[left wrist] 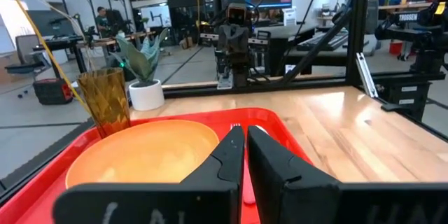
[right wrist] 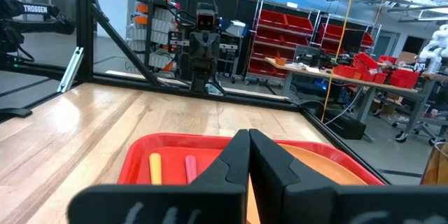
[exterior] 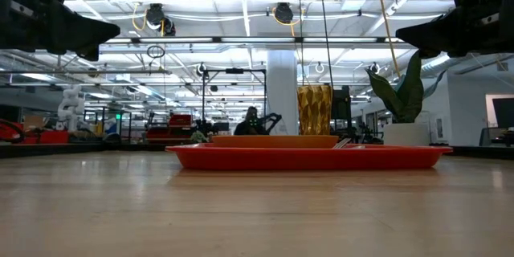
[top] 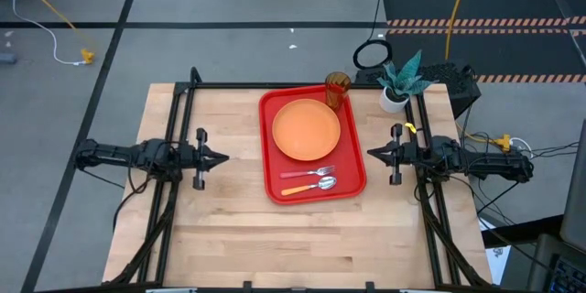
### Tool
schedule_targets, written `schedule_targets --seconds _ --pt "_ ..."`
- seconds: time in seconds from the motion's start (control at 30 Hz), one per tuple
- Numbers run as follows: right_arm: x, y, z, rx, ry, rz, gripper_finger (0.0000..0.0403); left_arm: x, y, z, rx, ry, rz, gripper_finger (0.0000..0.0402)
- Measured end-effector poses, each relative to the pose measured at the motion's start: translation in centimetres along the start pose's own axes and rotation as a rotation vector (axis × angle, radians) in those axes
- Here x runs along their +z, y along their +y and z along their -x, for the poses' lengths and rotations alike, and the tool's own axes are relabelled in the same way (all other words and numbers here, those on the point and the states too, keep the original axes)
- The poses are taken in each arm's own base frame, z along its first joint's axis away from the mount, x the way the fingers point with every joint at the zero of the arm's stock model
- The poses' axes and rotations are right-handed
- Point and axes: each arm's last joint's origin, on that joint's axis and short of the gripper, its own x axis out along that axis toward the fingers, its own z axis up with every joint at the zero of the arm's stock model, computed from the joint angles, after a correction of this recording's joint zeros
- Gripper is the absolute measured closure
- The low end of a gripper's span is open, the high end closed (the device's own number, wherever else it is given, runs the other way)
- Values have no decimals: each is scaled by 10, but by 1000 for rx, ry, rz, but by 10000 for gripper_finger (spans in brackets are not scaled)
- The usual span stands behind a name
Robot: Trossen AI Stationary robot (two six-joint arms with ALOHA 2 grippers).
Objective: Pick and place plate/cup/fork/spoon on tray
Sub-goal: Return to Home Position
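Note:
The red tray [top: 275, 183] lies at the table's middle. The orange plate [top: 306, 129] rests flat in its far half. The fork [top: 309, 174] with a pink-red handle and the spoon [top: 311, 186] with an orange handle lie side by side in its near half. The amber cup [top: 337, 90] stands upright at the tray's far right corner. My left gripper [top: 225, 157] is shut and empty, left of the tray. My right gripper [top: 370, 153] is shut and empty, right of the tray. Both hover above the table.
A white pot with a teal plant [top: 397, 84] stands at the far right of the table, beside a black ring [top: 372, 54]. A black frame [top: 229, 86] runs along the table's far edge and sides. Bare wood lies near the front edge [top: 302, 247].

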Motion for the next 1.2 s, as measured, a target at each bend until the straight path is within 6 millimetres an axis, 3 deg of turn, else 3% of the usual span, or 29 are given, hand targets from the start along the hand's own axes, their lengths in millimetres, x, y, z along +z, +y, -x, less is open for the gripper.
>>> schedule_targets --seconds 1.2 --pt "0 0 0 0 0 0 403 2 0 0 6 -21 5 378"
